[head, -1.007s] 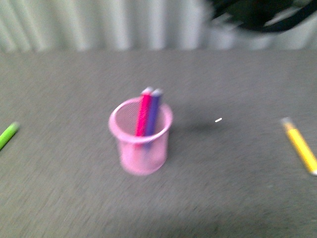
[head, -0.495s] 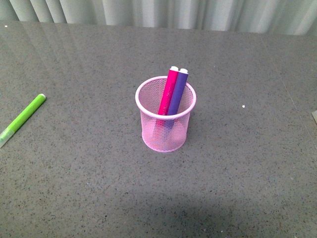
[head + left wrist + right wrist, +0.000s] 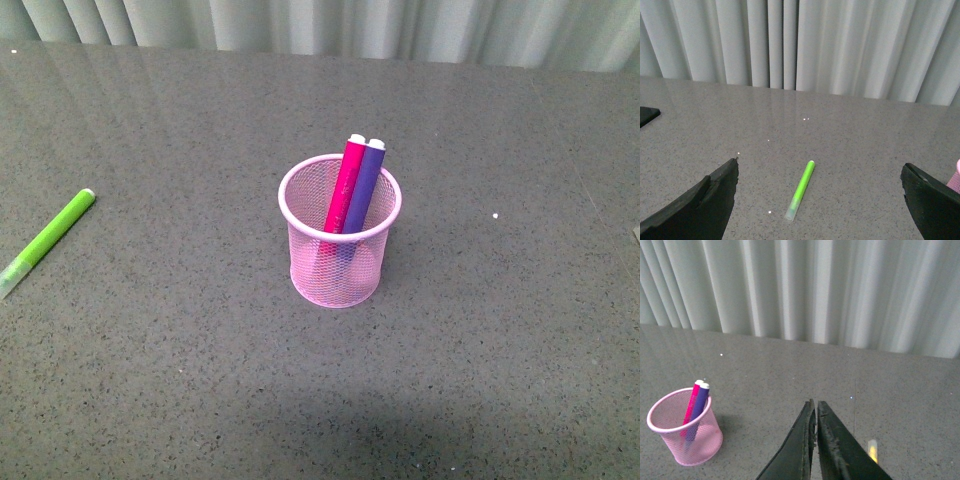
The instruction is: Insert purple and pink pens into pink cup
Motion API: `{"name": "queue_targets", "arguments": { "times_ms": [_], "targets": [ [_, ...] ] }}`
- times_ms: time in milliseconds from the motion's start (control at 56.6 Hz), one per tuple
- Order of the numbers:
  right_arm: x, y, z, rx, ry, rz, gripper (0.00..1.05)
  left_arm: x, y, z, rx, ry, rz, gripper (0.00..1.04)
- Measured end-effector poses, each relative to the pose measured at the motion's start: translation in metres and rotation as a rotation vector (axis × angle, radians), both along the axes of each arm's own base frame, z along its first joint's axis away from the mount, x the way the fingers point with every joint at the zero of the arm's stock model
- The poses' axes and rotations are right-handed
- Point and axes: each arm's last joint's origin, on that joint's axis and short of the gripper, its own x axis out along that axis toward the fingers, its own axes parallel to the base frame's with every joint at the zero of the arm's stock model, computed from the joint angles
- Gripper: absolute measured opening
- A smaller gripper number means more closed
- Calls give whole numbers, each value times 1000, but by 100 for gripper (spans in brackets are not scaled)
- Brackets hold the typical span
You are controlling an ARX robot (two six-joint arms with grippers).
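The right pincer (image 3: 814,412) is pressed together and empty; the left pincer (image 3: 820,175) is spread wide. Both pens, pink pen (image 3: 343,190) and purple pen (image 3: 362,192), stand inside the pink cup (image 3: 338,270) mid-desk (image 3: 500,330). The view has steadied and the arm has gone from sight, so the job looks done. A green pen (image 3: 45,242) lies far left.

Changes since a second ago, for your record: front view, formerly blurred, now sharp. Pink cup (image 3: 339,232) sits further right in frame, a touch higher than half a second ago. Yellow pen at the right edge no longer shows there. Dark arm along the top is gone from view.
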Motion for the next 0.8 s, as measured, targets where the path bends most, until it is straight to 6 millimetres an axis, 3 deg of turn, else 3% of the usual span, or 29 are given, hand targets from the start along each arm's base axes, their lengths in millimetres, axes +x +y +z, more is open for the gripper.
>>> {"name": "queue_targets", "arguments": {
  "times_ms": [795],
  "targets": [
    [-19,0,-7,-3,-26,0,3,0,0,0,0,0,0,97]
  ]
}}
